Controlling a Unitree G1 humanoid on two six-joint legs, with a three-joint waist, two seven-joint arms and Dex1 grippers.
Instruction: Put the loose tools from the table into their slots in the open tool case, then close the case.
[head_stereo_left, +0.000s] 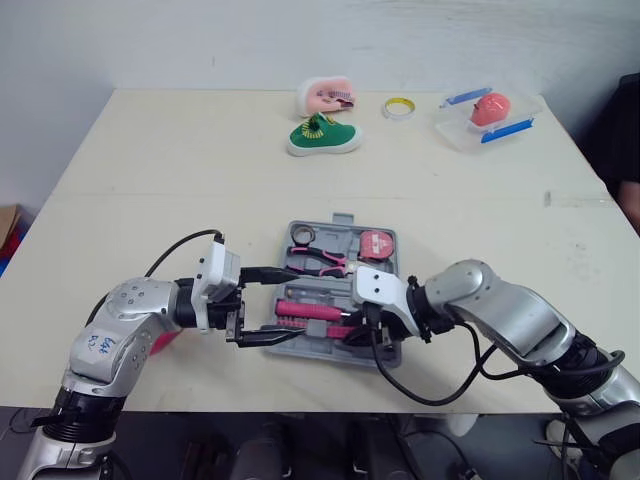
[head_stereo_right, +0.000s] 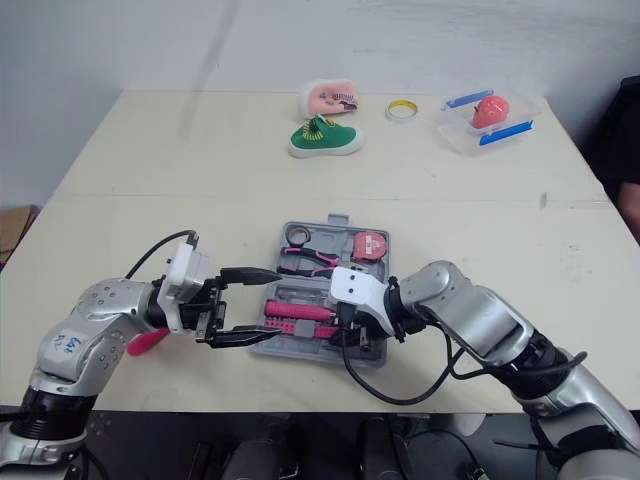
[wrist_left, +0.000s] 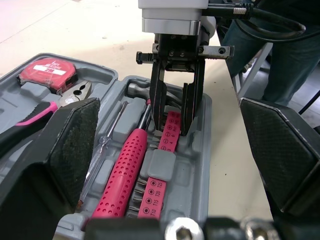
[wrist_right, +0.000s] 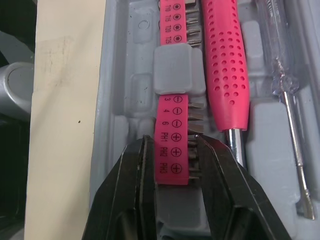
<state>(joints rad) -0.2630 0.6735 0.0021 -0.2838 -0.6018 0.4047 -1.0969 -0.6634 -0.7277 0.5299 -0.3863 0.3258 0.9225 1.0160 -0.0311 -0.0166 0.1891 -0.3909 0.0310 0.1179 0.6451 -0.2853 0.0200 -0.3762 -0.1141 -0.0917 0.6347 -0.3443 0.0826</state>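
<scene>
Fingers astride end of pink bit strip (wrist_right: 172, 112), right tool (wrist_right: 172, 146) is opening around it in slot beside pink-handled screwdriver (wrist_right: 223, 65) inside open tool case (wrist_left: 198, 170) on surface (head_stereo_left: 200, 180). Left tool (head_stereo_left: 296, 305) spread wide, hovering over case's left side.

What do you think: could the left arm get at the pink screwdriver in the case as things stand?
Probably yes: the left tool hovers open at the case, and the screwdriver lies uncovered. The right tool straddles the bit strip beside it, crowding one side.
</scene>
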